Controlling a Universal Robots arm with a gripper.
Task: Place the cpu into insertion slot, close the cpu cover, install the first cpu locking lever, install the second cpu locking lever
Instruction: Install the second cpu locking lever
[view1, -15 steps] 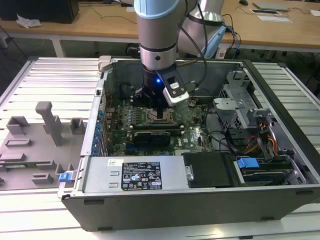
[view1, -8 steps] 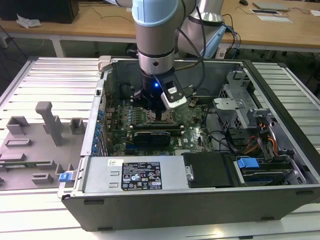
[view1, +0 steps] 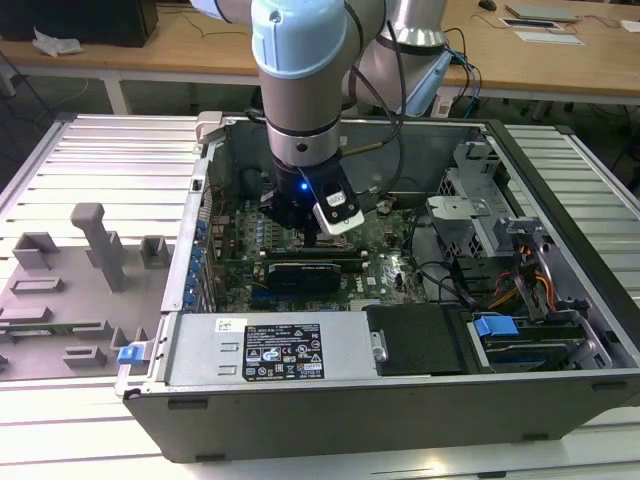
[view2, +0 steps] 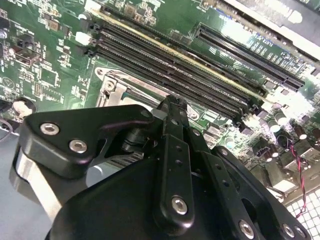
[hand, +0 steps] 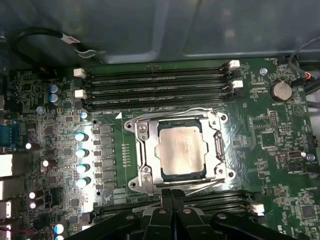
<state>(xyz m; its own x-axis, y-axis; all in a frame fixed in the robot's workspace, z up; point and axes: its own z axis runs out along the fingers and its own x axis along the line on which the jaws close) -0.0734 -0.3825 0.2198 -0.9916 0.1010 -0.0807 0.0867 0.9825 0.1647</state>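
Silvery cpu (hand: 182, 154) is already sitting in the slot (hand: 150, 152), flat and square, with the metal cover (hand: 218, 146) down around it so the chip top shows through the window. Thin wire levers (hand: 176, 114) run along the edges of the frame in the first wrist view; can't tell if they're hooked or just lying there.

Gripper (hand: 172, 196) hangs low over the board, its black fingers (hand: 165, 200) pressed together tip to tip with nothing between them. Their tips sit just beside the near edge of the cover, right at the socket's rim, and the chip lies just past them. In the second wrist view the same closed fingertips (view2: 175, 107) end right above a corner of the silver frame (view2: 116, 86), though whether they actually touch metal I can't say.

Beyond the socket from the fingers are the long black memory slots (hand: 155, 87), empty. To one side of the fingers there's a row of blue-topped capacitors (hand: 81, 152).

From the exterior view the arm (view1: 305, 90) reaches straight down into the open PC case (view1: 400, 380), gripper (view1: 300, 225) over the green motherboard (view1: 385, 265).
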